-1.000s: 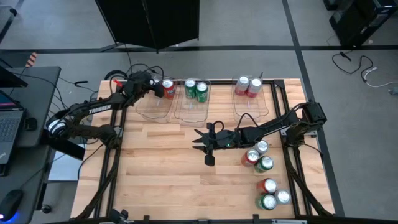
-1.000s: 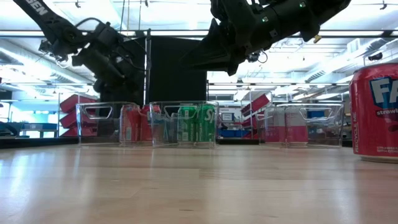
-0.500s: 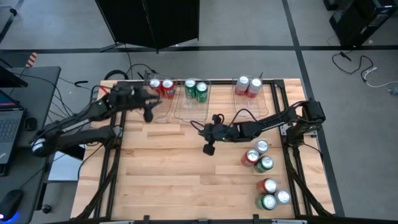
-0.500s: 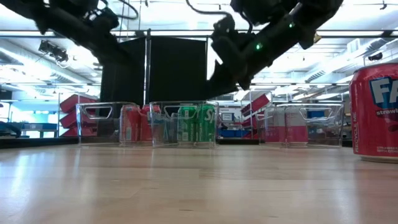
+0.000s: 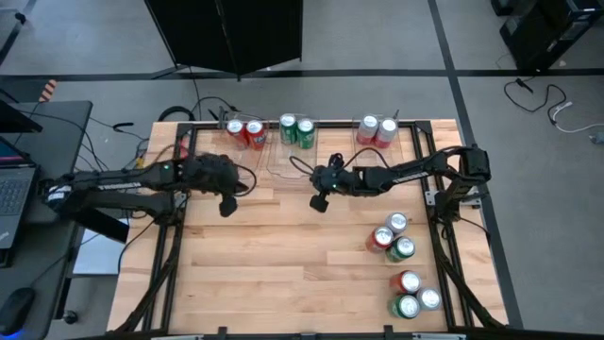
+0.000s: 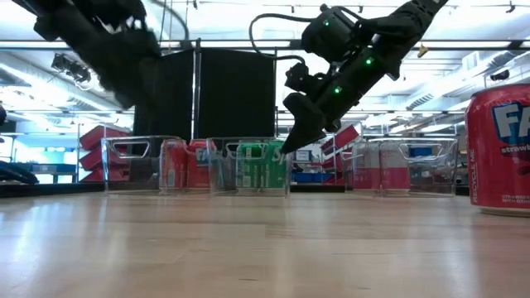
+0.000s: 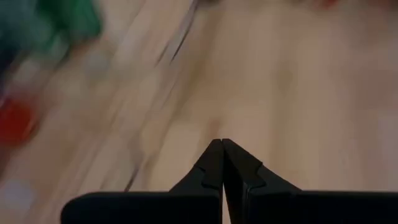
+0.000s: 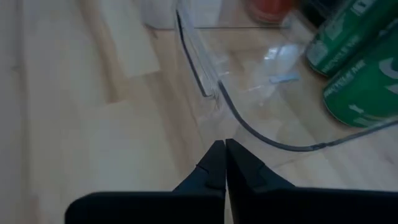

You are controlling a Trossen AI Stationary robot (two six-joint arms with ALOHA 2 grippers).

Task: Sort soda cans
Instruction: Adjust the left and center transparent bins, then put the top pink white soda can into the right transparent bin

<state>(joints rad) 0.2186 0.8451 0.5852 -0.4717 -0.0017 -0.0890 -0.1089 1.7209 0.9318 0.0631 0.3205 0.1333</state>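
Wooden desk, flat, pale planks with a smooth grain, framed by dark rails. All places are given relative to the middle clear bin.

Three clear bins stand in a row at the far edge of the desk: thin, glossy, rounded-corner plastic walls. The middle clear bin holds two green cans. The bin to its left holds two red cans; the bin to its right holds two pale-topped cans with red sides.

Six unsorted soda cans, small metal cylinders with silver tops, stand on the desk well to the right of and nearer than the middle bin: a cluster of three, and three more nearer the front edge. One of them, a red can, fills the right edge of the low view.

Right pincer: dark, fingers pressed together, empty, just in front of the middle bin's near wall. Left pincer: dark, fingers pressed together, empty, in front of the left bin.

Risks, as judged: the right pincer hangs close to the thin bin wall, so a careless swing could nudge the light bin and shift its cans. The loose cans stand touching in clusters; fingers pushed in between them could topple a neighbour, and a toppled round can would roll across the smooth wood. Smooth metal may slip in a shallow grip.
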